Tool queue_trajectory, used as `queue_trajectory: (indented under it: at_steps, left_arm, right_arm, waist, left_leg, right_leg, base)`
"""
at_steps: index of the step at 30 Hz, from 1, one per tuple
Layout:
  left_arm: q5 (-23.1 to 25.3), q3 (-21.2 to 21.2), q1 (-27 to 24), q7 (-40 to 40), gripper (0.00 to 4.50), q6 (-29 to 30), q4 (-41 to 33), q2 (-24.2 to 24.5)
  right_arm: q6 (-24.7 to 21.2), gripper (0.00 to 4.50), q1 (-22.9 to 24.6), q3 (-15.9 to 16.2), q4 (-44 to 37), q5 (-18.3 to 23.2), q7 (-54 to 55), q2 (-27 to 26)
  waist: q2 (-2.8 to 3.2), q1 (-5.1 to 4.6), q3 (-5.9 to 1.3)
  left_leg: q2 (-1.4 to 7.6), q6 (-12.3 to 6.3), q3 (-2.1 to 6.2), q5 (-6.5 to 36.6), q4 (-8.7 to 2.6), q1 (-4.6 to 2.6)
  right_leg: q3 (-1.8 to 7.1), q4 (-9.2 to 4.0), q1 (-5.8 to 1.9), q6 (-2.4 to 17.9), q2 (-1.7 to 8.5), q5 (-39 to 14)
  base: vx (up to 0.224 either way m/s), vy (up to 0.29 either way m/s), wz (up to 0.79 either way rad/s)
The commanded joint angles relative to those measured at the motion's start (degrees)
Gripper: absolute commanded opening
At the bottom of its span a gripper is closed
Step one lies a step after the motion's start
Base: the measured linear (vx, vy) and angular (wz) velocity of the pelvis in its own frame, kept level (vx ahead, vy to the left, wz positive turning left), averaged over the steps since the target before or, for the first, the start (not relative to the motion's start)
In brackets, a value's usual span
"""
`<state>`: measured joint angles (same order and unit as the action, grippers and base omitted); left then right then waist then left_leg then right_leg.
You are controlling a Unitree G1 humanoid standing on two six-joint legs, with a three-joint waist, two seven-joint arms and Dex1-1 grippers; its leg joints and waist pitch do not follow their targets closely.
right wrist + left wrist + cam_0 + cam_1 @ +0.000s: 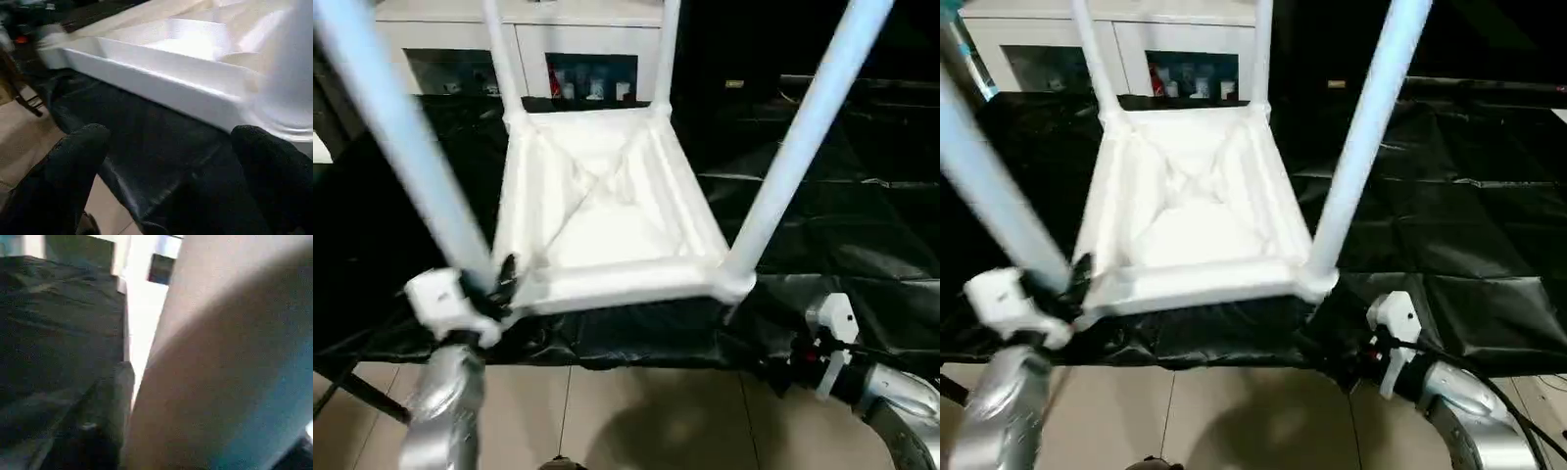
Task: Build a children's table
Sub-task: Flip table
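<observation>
While the white plastic children's table [607,211] lies upside down on the black sheet-covered work surface [862,225], its ribbed square underside is turned upward and four long white tubular legs are seen rising from the round corner sockets. The left gripper [499,284] is held at the near left corner of the table, its black fingers closed around the base of the near left leg [411,147]. The right gripper [166,166] is held just below the table's near right corner, beside the near right leg [793,147]; its two black fingers [73,166] are spread apart with nothing between them. Beyond the table's far edge, a white glass-door cabinet [578,49] is seen.
</observation>
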<state>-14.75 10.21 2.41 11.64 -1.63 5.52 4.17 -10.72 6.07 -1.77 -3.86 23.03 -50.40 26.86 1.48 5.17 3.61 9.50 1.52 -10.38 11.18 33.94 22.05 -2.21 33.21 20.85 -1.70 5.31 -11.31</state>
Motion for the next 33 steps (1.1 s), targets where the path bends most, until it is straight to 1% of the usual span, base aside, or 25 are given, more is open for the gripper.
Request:
queue_trajectory:
  at_steps: [1, 3, 4, 6, 7, 8, 9, 10, 12, 13, 14, 15, 16, 17, 18, 19, 20, 22, 23, 25, 26, 27, 30, 32, 33]
  left_arm:
    - [0.8, -1.8, 1.1, -0.2, 2.56, 1.1, 2.1, -0.2]
    - [1.2, -1.6, 2.0, -0.8, 2.43, 1.3, 2.9, 0.0]
    - [1.7, -1.2, 2.4, -2.1, 2.39, 1.6, 3.2, 0.0]
    - [1.8, -0.8, 2.5, -2.9, 2.31, 1.7, 3.2, -0.2]
    - [1.8, -0.3, 2.7, -3.3, 2.29, 1.6, 3.5, -0.3]
    - [1.5, 0.0, 2.7, -3.4, 2.27, 1.4, 3.5, -0.6]
    - [1.1, 0.4, 2.8, -3.6, 2.25, 1.0, 3.6, -1.0]
    - [-0.3, 0.8, 2.7, -2.9, 2.25, 0.4, 3.2, -1.8]
    - [-2.7, 1.3, 2.6, -1.6, 2.25, -0.7, 2.3, -3.0]
    - [-4.3, 1.5, 2.6, -0.7, 2.25, -1.4, 1.7, -3.8]
    - [-9.3, 2.7, 2.7, 0.5, 2.25, -1.9, -0.6, -6.1]
    - [-10.2, 2.9, 2.8, 0.6, 2.25, -1.8, -1.0, -6.5]
    - [-11.2, 3.1, 2.8, 0.7, 2.25, -1.6, -1.6, -6.9]
    - [-13.7, 3.1, 2.6, 1.4, 2.25, -1.1, -3.4, -7.8]
    - [-14.4, 2.9, 2.5, 1.8, 2.25, -0.9, -4.2, -8.2]
    - [-15.1, 2.8, 2.5, 2.2, 2.25, -0.8, -4.8, -8.5]
    - [-15.5, 2.6, 2.5, 2.7, 2.25, -0.5, -5.4, -8.7]
    - [-15.4, 2.5, 2.5, 3.1, 2.25, -0.3, -5.8, -8.8]
    - [-15.6, 2.5, 2.6, 3.4, 2.25, -0.1, -6.1, -8.9]
    - [-16.0, 2.4, 2.9, 3.8, 2.23, 0.2, -6.7, -9.1]
    - [-16.0, 2.4, 2.9, 3.8, 2.22, 0.2, -6.7, -9.1]
    - [-16.0, 2.6, 3.2, 4.2, 2.22, 0.6, -6.9, -9.3]
    - [-16.6, 2.1, 3.6, 4.3, 2.22, 1.5, -7.0, -9.3]
    - [-16.8, 2.0, 3.6, 4.3, 2.22, 1.5, -7.0, -9.3]
    - [-17.0, 1.8, 3.6, 4.1, 2.22, 1.6, -7.0, -9.3]
  right_arm:
    - [-0.5, 4.5, -0.6, 0.3, -0.7, 0.7, 0.3, -0.4]
    - [-0.7, 4.5, -1.7, 1.3, -0.4, 0.1, 1.6, -1.9]
    - [-0.8, 4.5, -3.1, 2.2, 0.8, -1.4, 4.0, -3.6]
    - [-1.3, 4.5, -3.8, 2.5, 1.3, -1.8, 5.5, -4.6]
    - [-2.4, 4.5, -4.6, 2.7, 1.7, -2.1, 7.0, -5.5]
    - [-2.6, 4.5, -5.3, 2.8, 2.1, -2.1, 8.1, -6.6]
    - [-3.0, 4.5, -6.4, 2.9, 2.7, -2.1, 9.7, -8.3]
    - [-4.0, 4.5, -7.5, 2.9, 3.3, -1.8, 11.2, -9.8]
    - [-4.6, 4.5, -8.5, 3.0, 3.7, -1.5, 12.5, -11.4]
    - [-5.1, 4.5, -9.2, 3.1, 4.0, -1.2, 13.2, -12.4]
    - [-8.1, 4.5, -10.9, 2.5, 4.9, 0.6, 15.5, -14.5]
    - [-8.8, 4.5, -11.2, 2.4, 5.1, 1.3, 15.6, -14.8]
    - [-9.9, 4.5, -11.6, 2.2, 5.2, 2.2, 15.7, -15.2]
    - [-12.7, 4.5, -12.2, 2.2, 5.0, 4.8, 14.8, -15.9]
    - [-14.1, 4.5, -12.6, 2.2, 4.8, 6.2, 14.2, -16.3]
    - [-14.8, 4.5, -13.0, 2.1, 4.7, 6.8, 14.2, -16.6]
    - [-15.2, 4.5, -13.7, 1.7, 5.0, 7.1, 14.5, -17.1]
    - [-15.6, 4.5, -14.3, 1.2, 5.4, 7.5, 14.8, -17.7]
    - [-16.0, 4.5, -14.9, 0.6, 6.0, 7.9, 15.4, -18.2]
    - [-16.4, 4.5, -16.8, -1.1, 7.7, 9.4, 16.8, -19.8]
    - [-16.4, 4.5, -16.8, -1.1, 7.7, 9.4, 16.8, -19.8]
    - [-17.2, 4.5, -18.2, -2.3, 8.7, 11.0, 17.3, -20.8]
    - [-17.9, 4.5, -21.5, -3.9, 11.3, 13.8, 17.7, -22.6]
    - [-17.6, 4.5, -22.4, -3.9, 12.4, 13.8, 17.4, -22.9]
    - [-17.1, 4.5, -23.4, -3.9, 13.9, 13.5, 16.9, -23.1]
  waist:
    - [-0.29, -0.5, -2.65]
    - [-0.32, -0.77, -2.7]
    - [-0.52, -0.89, -2.79]
    - [-0.33, -1.08, -2.79]
    - [-0.53, -1.21, -2.85]
    - [-0.37, -1.13, -2.84]
    - [-0.57, -1.32, -2.82]
    - [-0.7, -1.4, -2.81]
    - [-0.46, -1.59, -2.77]
    - [-0.74, -1.53, -2.85]
    - [-1.27, -1.76, -2.79]
    - [-1.0, -1.73, -2.86]
    - [-0.86, -1.74, -3.17]
    - [-0.88, -1.64, -3.33]
    - [-1.21, -1.51, -3.59]
    - [-1.09, -1.35, -3.75]
    - [-1.24, -1.35, -3.66]
    - [-1.13, -1.29, -3.62]
    - [-1.32, -1.44, -3.51]
    - [-1.47, -1.53, -3.44]
    - [-1.54, -1.56, -3.4]
    - [-1.64, -1.57, -3.32]
    - [-1.46, -1.49, -3.33]
    - [-1.34, -1.45, -3.16]
    - [-1.14, -1.34, -3.2]
  left_leg:
    - [3.7, -0.53, 1.66, 16.9, -5.24, -1.18]
    - [3.66, -0.37, 1.77, 16.6, -5.29, -0.98]
    - [3.64, -0.45, 1.76, 16.2, -5.2, -1.02]
    - [3.6, -0.42, 1.69, 15.9, -5.17, -1.02]
    - [3.63, -0.59, 1.63, 15.3, -5.12, -0.97]
    - [3.65, -0.68, 1.61, 15.0, -5.09, -1.15]
    - [3.63, -0.9, 1.53, 14.4, -5.05, -1.05]
    - [3.58, -1.04, 1.5, 13.7, -5.11, -0.86]
    - [3.6, -1.07, 1.49, 13.5, -5.15, -0.91]
    - [3.65, -1.13, 1.45, 13.2, -5.05, -1.01]
    - [3.65, -1.51, 1.37, 12.3, -5.07, -0.81]
    - [3.64, -1.59, 1.45, 11.9, -5.11, -0.76]
    - [3.61, -1.93, 1.35, 10.0, -4.78, -0.82]
    - [3.66, -2.43, 1.29, 8.6, -4.63, -0.86]
    - [3.56, -3.93, 1.2, 5.7, -4.26, -0.52]
    - [3.52, -5.2, 1.02, 3.8, -3.93, -0.4]
    - [3.49, -6.0, 0.92, 3.2, -3.91, -0.23]
    - [3.54, -6.47, 0.81, 2.9, -3.75, -0.28]
    - [3.55, -6.38, 0.76, 3.2, -3.84, -0.15]
    - [3.61, -5.79, 0.57, 4.4, -3.86, -0.27]
    - [3.61, -5.56, 0.49, 4.8, -3.86, -0.28]
    - [3.6, -5.1, 0.41, 5.5, -3.88, -0.32]
    - [3.7, -4.4, 0.32, 6.1, -3.91, -0.47]
    - [3.71, -3.65, 0.26, 6.9, -4.06, -0.47]
    - [3.78, -2.91, 0.22, 7.5, -4.07, -0.67]
  right_leg:
    - [1.89, -4.35, -0.47, 8.3, 2.99, -16.7]
    - [1.78, -4.23, -0.54, 8.6, 2.94, -16.2]
    - [1.74, -4.13, -0.55, 8.7, 2.88, -15.5]
    - [1.75, -4.07, -0.42, 9.3, 2.95, -15.4]
    - [1.76, -4.05, -0.55, 9.4, 2.94, -14.9]
    - [1.82, -4.01, -0.34, 9.6, 2.85, -14.5]
    - [1.84, -3.87, -0.34, 10.2, 2.83, -13.5]
    - [1.75, -3.79, -0.43, 10.4, 2.81, -13.0]
    - [1.79, -3.74, -0.34, 10.8, 2.88, -13.0]
    - [1.8, -3.62, -0.35, 10.7, 2.9, -12.7]
    - [1.84, -3.57, -0.42, 10.8, 2.9, -12.0]
    - [1.81, -3.34, -0.54, 11.2, 3.03, -11.7]
    - [1.8, -3.09, -0.5, 11.6, 2.89, -9.3]
    - [1.82, -2.94, -0.48, 11.7, 2.86, -7.3]
    - [1.78, -2.27, -0.71, 12.8, 2.89, -2.8]
    - [1.7, -1.87, -0.4, 13.5, 2.67, 0.9]
    - [1.64, -1.7, -0.41, 14.1, 2.63, 2.3]
    - [1.59, -1.69, -0.28, 14.1, 2.59, 3.2]
    - [1.56, -1.75, -0.37, 13.8, 2.5, 2.8]
    - [1.69, -1.84, -0.29, 13.6, 2.64, 1.5]
    - [1.75, -1.88, -0.29, 13.6, 2.7, 1.0]
    - [1.8, -1.95, -0.22, 13.3, 2.61, -0.2]
    - [1.86, -1.9, 0.0, 12.9, 2.58, -1.2]
    - [1.82, -2.03, 0.09, 12.8, 2.54, -2.6]
    - [1.84, -2.09, 0.2, 12.5, 2.5, -3.1]
  base:
    - [0.0, 0.0, 0.0]
    - [0.0, 0.0, 0.0]
    - [0.0, 0.0, 0.0]
    - [0.0, 0.0, 0.0]
    - [0.0, 0.0, 0.0]
    - [0.0, 0.0, 0.0]
    - [0.0, 0.0, 0.0]
    - [0.0, 0.0, 0.0]
    - [0.0, 0.0, 0.0]
    - [0.0, 0.0, 0.0]
    - [0.0, 0.0, 0.0]
    - [0.0, 0.0, 0.0]
    - [0.0, 0.0, 0.0]
    - [0.0, 0.0, 0.0]
    - [0.0, 0.0, 0.0]
    - [0.0, 0.0, 0.0]
    - [0.0, 0.0, 0.0]
    - [0.0, 0.0, 0.0]
    - [0.0, 0.0, 0.0]
    - [0.0, 0.0, 0.0]
    - [0.0, 0.0, 0.0]
    - [0.0, 0.0, 0.0]
    - [0.0, 0.0, 0.0]
    - [0.0, 0.0, 0.0]
    - [0.0, 0.0, 0.0]
